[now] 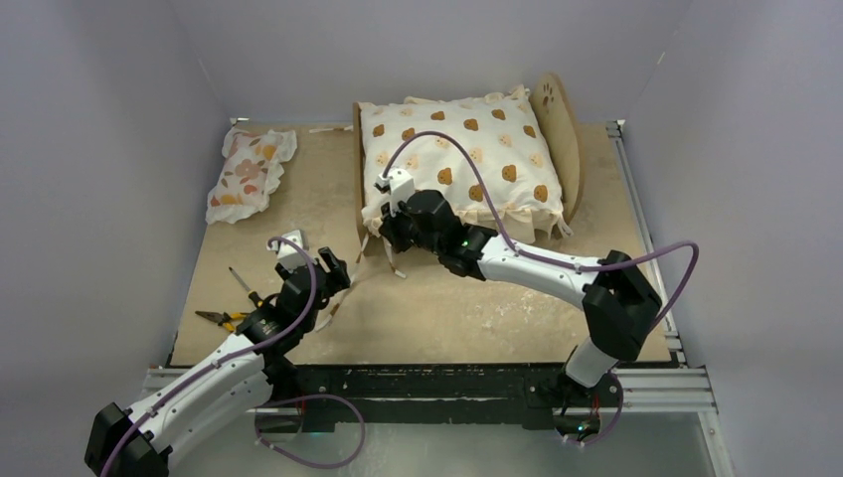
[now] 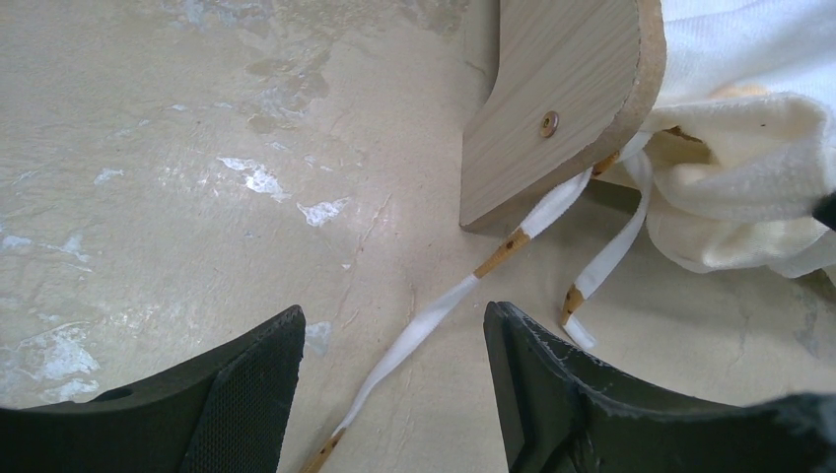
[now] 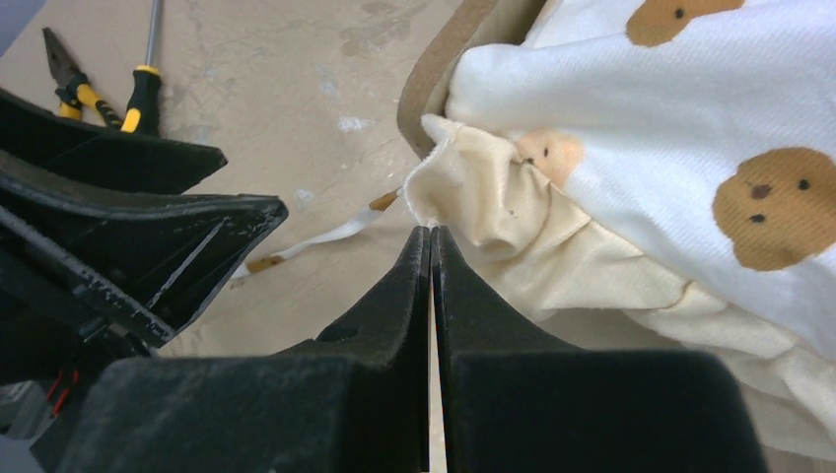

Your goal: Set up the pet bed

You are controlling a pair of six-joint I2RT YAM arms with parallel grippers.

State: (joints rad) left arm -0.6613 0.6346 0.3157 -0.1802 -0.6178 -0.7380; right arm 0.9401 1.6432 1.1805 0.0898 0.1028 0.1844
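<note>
Right gripper, its fingers pressed flat together, meets the cream ruffle at the corner of the bear-print cushion. Whether any cloth is caught between the tips cannot be told. The pet bed stands at 12 o'clock on the table, with its paw-print headboard toward 2 o'clock. The cushion lies inside the frame, and its corner spills over the low end at 7 o'clock. The left gripper, fingers spread, hovers just off that same end above a white ribbon tie that lies flat on the table. Likely risks follow from this. A pinch on only the ruffle's thin edge may slip off when pulled. A firm pinch may instead drag the cushion out of the frame, or slide the light frame across the table. The ribbon runs close under the wooden end panel and could snag there. Both grippers work near one corner, so they could collide. Closing on the flat ribbon may scrape the table and miss.
</note>
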